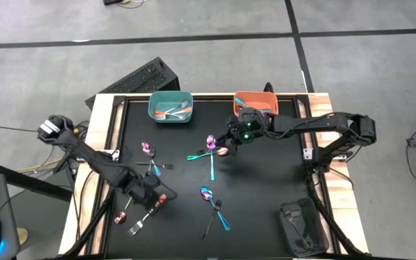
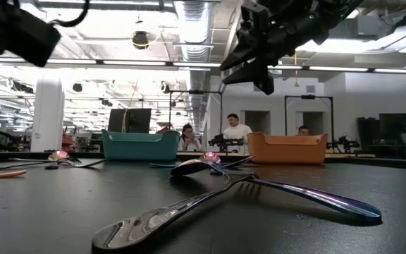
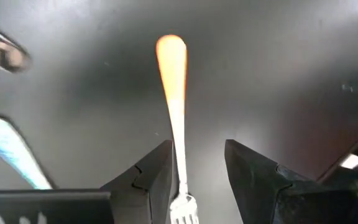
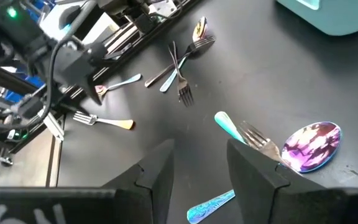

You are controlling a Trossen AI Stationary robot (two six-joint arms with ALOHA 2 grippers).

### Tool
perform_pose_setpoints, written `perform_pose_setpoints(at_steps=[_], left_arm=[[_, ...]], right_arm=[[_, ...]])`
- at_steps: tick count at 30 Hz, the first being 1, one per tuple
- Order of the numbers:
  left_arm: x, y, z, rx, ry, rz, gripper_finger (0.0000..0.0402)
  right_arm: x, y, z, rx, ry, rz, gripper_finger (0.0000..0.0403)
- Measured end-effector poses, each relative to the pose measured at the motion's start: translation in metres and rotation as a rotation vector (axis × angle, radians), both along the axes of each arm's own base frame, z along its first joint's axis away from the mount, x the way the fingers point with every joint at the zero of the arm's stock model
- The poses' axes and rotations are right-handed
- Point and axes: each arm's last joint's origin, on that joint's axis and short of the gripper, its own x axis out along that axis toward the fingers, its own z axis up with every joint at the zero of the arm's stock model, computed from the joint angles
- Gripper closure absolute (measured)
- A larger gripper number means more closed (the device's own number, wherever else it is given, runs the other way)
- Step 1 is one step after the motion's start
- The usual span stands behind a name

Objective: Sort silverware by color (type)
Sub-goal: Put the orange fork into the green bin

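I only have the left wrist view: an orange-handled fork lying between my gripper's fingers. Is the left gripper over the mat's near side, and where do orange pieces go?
Observer: Yes. The left gripper sits over the near left part of the black mat, with its fingers open astride the orange-handled fork.
Operator: Where's the orange bin?
Observer: The orange bin stands at the far edge, right of the teal bin.
Operator: Is the right arm in my way?
Observer: The right gripper hangs open just in front of the orange bin, above a purple-bowled spoon and a teal-handled spoon.
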Motion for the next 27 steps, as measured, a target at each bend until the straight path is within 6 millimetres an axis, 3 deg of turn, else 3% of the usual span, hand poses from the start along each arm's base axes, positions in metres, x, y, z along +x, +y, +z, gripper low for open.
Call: perform_pose_setpoints(at_steps=[15, 22, 27], left_arm=[[0.007, -0.048, -0.054, -0.063, 0.155, -0.125, 0.0267], [0.003, -0.052, -0.064, -0.016, 0.206, -0.132, 0.0272], [0.002, -0.048, -0.065, 0.023, 0.217, -0.156, 0.0322]], right_arm=[[-0.001, -0.006, 0.0, 0.001, 0.0, -0.019, 0.0243], [-0.001, -0.006, 0.0, 0.001, 0.0, -0.02, 0.0243], [-0.002, -0.008, 0.0, 0.002, 0.0, -0.023, 0.0243]])
